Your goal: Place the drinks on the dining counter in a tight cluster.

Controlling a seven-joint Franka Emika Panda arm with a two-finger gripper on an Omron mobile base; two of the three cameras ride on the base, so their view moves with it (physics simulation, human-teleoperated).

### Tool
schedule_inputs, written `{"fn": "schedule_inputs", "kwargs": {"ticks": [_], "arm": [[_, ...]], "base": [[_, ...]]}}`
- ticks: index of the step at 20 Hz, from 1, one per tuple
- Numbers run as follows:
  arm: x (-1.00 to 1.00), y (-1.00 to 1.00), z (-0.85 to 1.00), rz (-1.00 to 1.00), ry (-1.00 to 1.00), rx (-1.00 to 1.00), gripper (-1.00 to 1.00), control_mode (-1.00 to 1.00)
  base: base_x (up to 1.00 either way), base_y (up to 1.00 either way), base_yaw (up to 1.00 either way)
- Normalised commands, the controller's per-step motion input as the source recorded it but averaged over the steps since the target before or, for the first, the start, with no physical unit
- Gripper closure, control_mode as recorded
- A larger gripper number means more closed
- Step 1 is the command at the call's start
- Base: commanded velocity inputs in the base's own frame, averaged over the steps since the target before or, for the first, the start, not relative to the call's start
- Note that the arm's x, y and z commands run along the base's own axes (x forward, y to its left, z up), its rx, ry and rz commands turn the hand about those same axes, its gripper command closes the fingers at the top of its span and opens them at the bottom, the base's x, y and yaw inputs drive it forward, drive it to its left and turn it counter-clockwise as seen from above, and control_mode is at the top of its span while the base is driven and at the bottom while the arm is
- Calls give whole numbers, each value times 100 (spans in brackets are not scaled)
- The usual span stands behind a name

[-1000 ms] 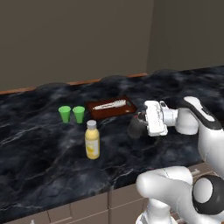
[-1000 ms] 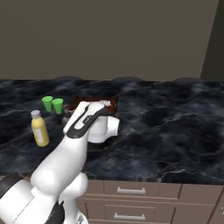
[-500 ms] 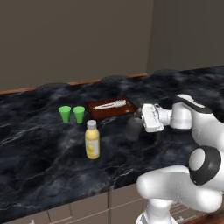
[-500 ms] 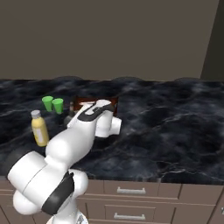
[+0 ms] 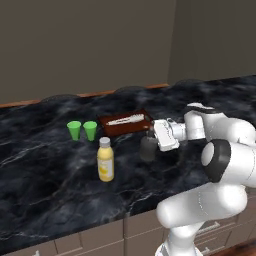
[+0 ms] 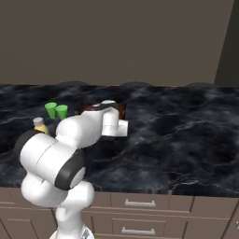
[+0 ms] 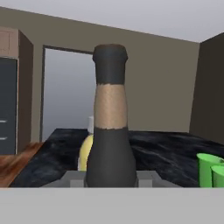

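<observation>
One dark grey bottle between jaws.

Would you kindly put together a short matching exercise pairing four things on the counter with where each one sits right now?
Things:
1. yellow bottle
2. dark grey bottle
3. green cups
4. brown tray

Places:
A. farthest left on the counter, side by side
B. between the fingers of the gripper
C. just behind the dark grey bottle
D. standing alone in front of the cups

Pairs: 1-D, 2-B, 3-A, 4-C
</observation>
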Motion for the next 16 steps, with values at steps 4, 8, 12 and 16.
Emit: {"fn": "schedule_inputs", "kwargs": {"ticks": [4,8,12,16], "arm": [[23,19,-27,0,4,4,100,-100],[9,26,-28,0,7,1,100,-100],[1,36,-21,0,9,0,100,-100],[0,31,-14,0,7,-1,100,-100]], "base": [[0,0,0],[0,0,0],[0,0,0],[0,0,0]]}}
